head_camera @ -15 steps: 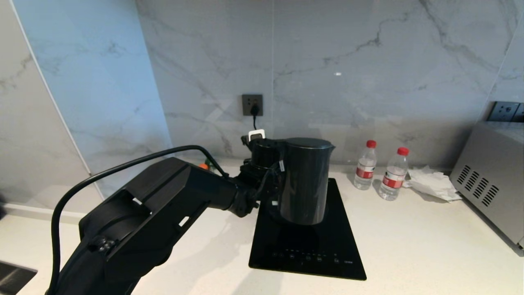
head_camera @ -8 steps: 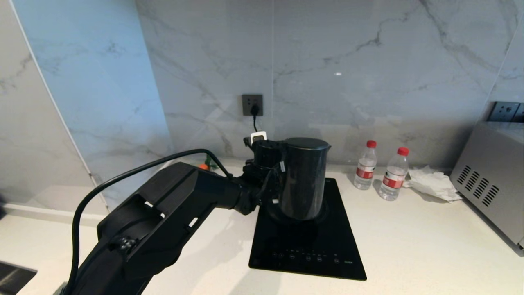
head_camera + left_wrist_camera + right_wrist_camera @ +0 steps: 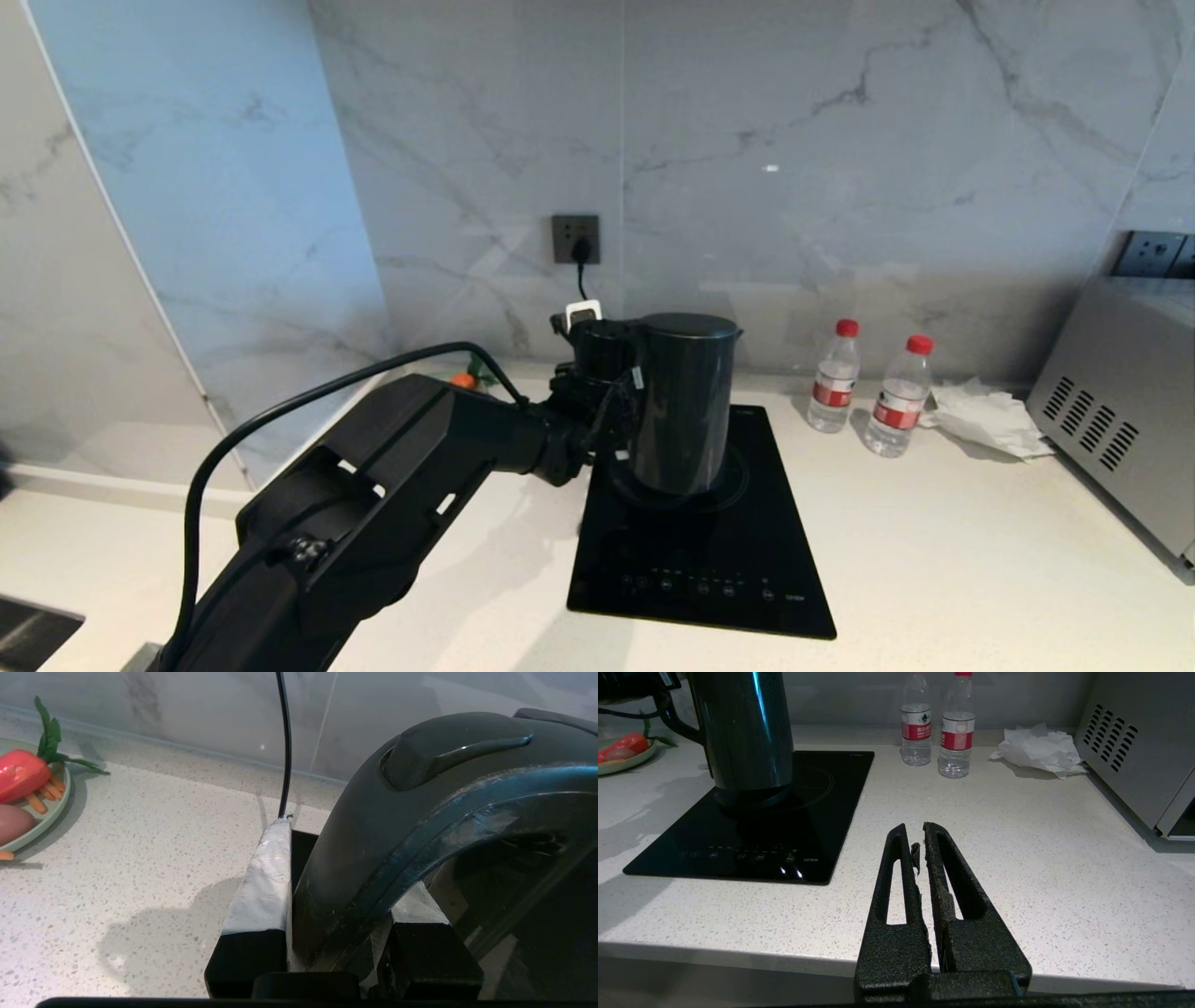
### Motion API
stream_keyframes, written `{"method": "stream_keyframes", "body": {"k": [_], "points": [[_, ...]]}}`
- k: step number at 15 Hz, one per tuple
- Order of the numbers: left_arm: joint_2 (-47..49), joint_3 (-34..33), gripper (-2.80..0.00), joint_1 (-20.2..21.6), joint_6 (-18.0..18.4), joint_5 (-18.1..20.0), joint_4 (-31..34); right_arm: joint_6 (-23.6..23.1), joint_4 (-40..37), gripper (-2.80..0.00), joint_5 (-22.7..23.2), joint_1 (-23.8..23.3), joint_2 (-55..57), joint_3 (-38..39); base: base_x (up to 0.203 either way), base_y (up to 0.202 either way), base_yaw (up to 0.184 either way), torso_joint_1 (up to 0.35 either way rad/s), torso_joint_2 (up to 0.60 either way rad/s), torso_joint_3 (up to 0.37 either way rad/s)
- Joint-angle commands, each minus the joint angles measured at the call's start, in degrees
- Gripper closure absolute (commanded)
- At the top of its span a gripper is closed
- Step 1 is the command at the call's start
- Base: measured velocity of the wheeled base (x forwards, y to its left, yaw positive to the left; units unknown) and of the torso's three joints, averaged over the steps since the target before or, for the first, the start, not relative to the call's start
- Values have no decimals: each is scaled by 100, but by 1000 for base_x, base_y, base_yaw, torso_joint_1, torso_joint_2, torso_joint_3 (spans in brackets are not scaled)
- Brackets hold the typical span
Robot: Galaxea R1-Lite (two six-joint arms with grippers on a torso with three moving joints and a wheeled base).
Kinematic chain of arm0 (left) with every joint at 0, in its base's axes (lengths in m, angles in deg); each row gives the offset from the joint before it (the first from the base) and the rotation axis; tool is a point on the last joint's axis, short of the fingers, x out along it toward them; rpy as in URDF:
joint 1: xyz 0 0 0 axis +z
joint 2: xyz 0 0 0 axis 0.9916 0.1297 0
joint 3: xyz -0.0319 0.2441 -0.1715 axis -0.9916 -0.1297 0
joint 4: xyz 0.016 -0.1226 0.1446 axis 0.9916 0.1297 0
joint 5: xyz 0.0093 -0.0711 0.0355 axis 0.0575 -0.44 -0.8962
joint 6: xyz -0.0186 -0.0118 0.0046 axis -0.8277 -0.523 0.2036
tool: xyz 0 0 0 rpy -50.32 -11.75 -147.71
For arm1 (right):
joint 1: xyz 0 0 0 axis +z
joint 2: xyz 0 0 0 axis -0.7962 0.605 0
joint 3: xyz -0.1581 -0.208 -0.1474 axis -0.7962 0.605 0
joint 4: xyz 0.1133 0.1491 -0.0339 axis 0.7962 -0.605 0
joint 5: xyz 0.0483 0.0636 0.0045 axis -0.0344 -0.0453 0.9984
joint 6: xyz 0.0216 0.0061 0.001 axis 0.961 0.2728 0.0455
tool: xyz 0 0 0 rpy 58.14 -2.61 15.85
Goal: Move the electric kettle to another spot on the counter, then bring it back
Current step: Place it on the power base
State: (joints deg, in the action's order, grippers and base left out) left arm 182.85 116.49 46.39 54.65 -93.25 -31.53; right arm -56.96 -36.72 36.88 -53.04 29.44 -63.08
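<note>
Since the earlier frames, the electric kettle (image 3: 680,406) has moved only slightly over the cooktop (image 3: 700,532), its handle clamped in the left gripper (image 3: 341,933). Return appears underway; lowering upright onto the base is next. The right gripper (image 3: 920,840) is parked shut, empty.

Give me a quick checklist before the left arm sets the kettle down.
1. Left claw shut on the electric kettle handle: ok.
2. Kettle upright: ok.
3. Kettle base meeting the base disc on the cooktop: cannot tell.
4. Water bottles standing apart from the kettle: ok.
5. Right claw shut, over the counter edge, away from the kettle: ok.
</note>
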Motion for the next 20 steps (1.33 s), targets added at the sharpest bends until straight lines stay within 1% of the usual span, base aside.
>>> {"method": "stream_keyframes", "body": {"k": [1,2,12,20], "points": [[-4,160,0,3,-18,-11,-27,-2,2,0,0,0,0,-6,0,0,0,0,0,0],[16,258,0,10,-10,-11,-23,-2,2,0,0,0,0,0,0,0,0,0,0,0],[256,371,0,214,7,-20,-22,-2,2,0,0,0,0,2,0,0,0,0,0,0],[168,231,0,373,0,-36,-75,-2,2,0,0,0,0,-6,0,0,0,0,0,0]]}}
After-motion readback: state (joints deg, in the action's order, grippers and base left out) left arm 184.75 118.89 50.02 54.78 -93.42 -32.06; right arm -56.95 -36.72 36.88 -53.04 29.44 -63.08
